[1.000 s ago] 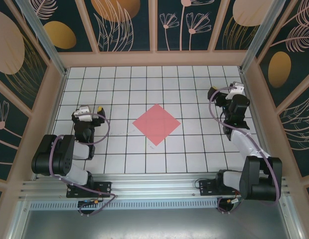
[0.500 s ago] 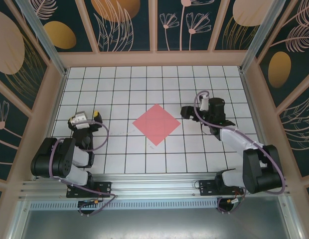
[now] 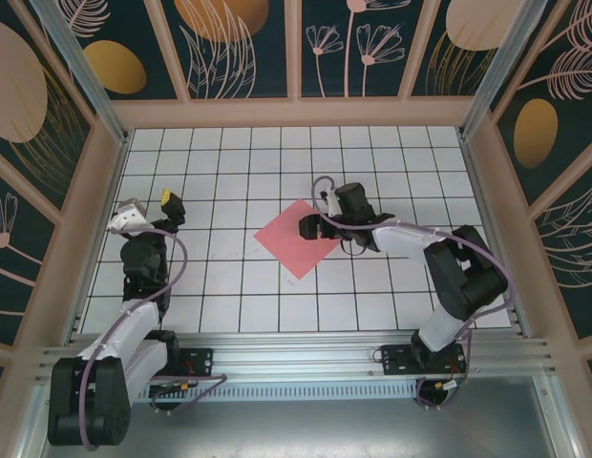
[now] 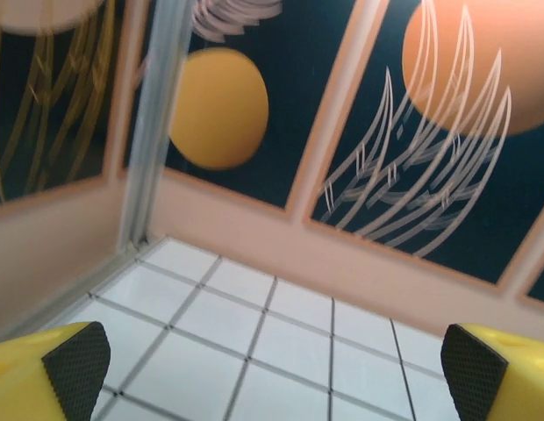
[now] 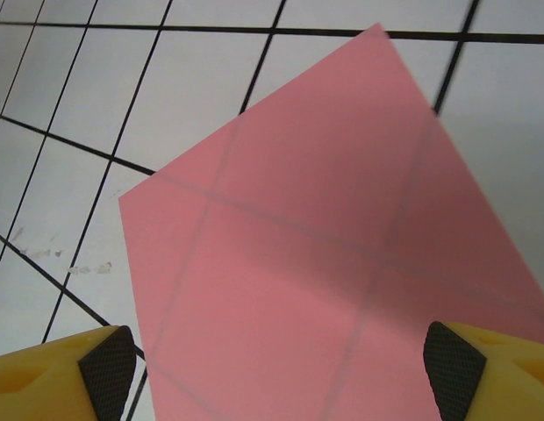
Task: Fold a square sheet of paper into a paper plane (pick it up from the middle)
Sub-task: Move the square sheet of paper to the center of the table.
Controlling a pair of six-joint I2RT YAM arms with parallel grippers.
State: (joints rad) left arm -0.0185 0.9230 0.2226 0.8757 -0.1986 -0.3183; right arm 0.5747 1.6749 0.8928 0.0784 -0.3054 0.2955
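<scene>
The thin salmon-pink square sheet of paper [image 3: 294,239] lies flat in the middle of the white counter with black grid lines [image 3: 372,296]. It is turned like a diamond, with 1 corner pointing away from the arms.

The right end effector [image 3: 315,227] hangs over the right part of the sheet. In the right wrist view its 2 yellow fingers with black pads [image 5: 105,368] are spread wide, with the pink paper below them. The grid lines show through the paper. I cannot tell if the fingers touch the sheet.

The left end effector [image 3: 146,208] is well apart from the sheet, close to the left wall. Its fingers are spread wide too, with nothing between them. Its camera looks at a corner of the counter and a dark wall panel with a big orange circle [image 4: 219,105].
</scene>
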